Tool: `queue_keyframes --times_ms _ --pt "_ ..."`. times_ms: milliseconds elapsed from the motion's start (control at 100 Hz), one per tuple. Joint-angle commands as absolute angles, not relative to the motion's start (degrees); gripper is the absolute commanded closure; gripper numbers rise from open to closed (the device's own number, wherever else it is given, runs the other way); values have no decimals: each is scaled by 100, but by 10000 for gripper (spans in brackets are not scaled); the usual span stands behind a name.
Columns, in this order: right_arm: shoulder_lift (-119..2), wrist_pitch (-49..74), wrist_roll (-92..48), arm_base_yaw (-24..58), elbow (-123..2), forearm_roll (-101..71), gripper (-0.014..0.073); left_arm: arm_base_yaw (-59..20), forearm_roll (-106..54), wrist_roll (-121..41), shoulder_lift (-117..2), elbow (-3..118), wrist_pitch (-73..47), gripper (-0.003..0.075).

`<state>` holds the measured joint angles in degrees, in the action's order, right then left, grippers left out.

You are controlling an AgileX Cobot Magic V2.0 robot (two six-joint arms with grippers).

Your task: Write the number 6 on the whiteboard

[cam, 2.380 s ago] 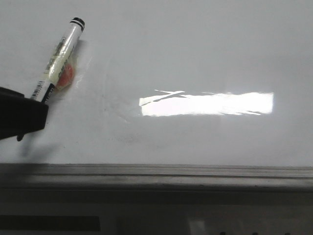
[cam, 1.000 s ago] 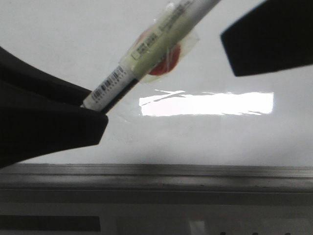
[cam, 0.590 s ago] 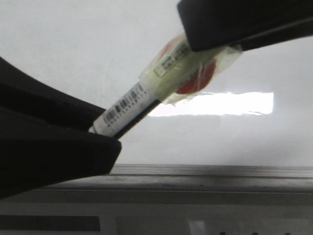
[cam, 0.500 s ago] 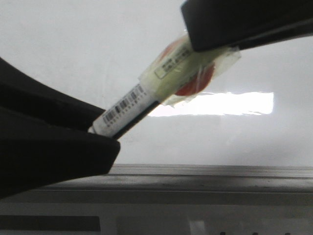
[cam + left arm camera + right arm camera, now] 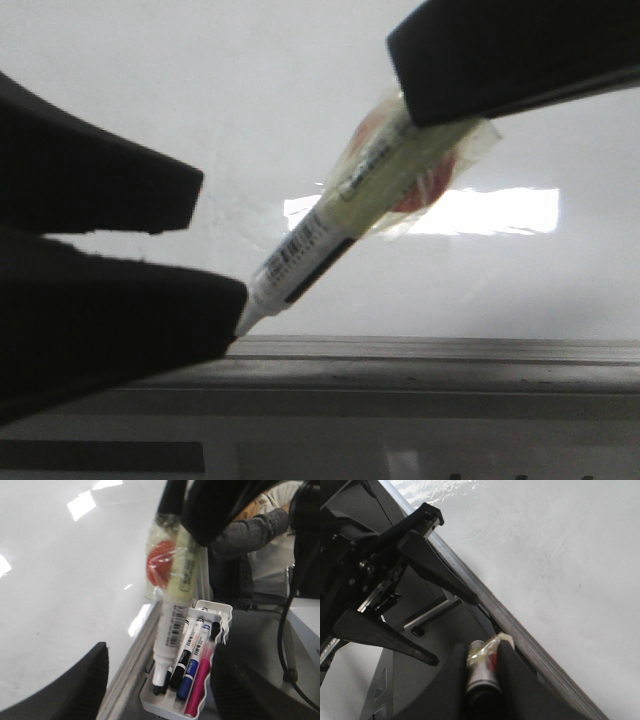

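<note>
On my front view the right gripper [image 5: 420,110] comes in from the upper right and is clamped on the upper end of a white marker pen [image 5: 335,225], its dark fingers [image 5: 500,55] covering the top of the barrel. The pen slants down to the left, with a barcode label low on the barrel, a pale yellow label above it, and crinkled clear tape holding a red round patch [image 5: 425,185] against its upper part. Its pale tip points down toward the grey frame strip [image 5: 450,350] of the whiteboard [image 5: 250,90].

The left gripper [image 5: 190,240] stands spread wide, holding nothing: one finger above, one below, with clear board visible between them. The pen's tip sits just beside the end of the lower finger [image 5: 150,310]; I cannot tell whether they touch.

From the left wrist camera the marker pen [image 5: 172,615] hangs nearly upright from the right gripper [image 5: 200,515], between the two spread fingers of the left gripper [image 5: 160,695]. Below its tip sits a white pen tray [image 5: 220,617] holding black, blue and pink markers.

The right wrist camera shows the right gripper [image 5: 482,667] pinching the taped pen, with the left gripper [image 5: 440,590] open across from it.

I see no drawn 6 on the board in any view; the surface shows only faint smudges and a bright glare patch [image 5: 500,210]
</note>
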<state>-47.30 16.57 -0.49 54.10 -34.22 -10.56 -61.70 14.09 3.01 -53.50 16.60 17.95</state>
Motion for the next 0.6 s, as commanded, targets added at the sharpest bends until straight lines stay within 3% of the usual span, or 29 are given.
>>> queue_keyframes --times_ms 0,280,480,590 --pt "-4706 1272 -97 5381 -3594 -1066 657 -6029 1119 357 -5037 1807 2146 261" --pt "-4903 1263 -94 4787 -3748 -1450 656 -4990 516 357 -3668 1807 2100 357" --pt "-5421 1217 -133 4343 -4469 -1358 657 -4192 312 357 -3044 1807 1584 402" --pt "-5787 1783 -133 3989 -5184 -1353 657 -4058 312 357 -2929 1807 1302 453"
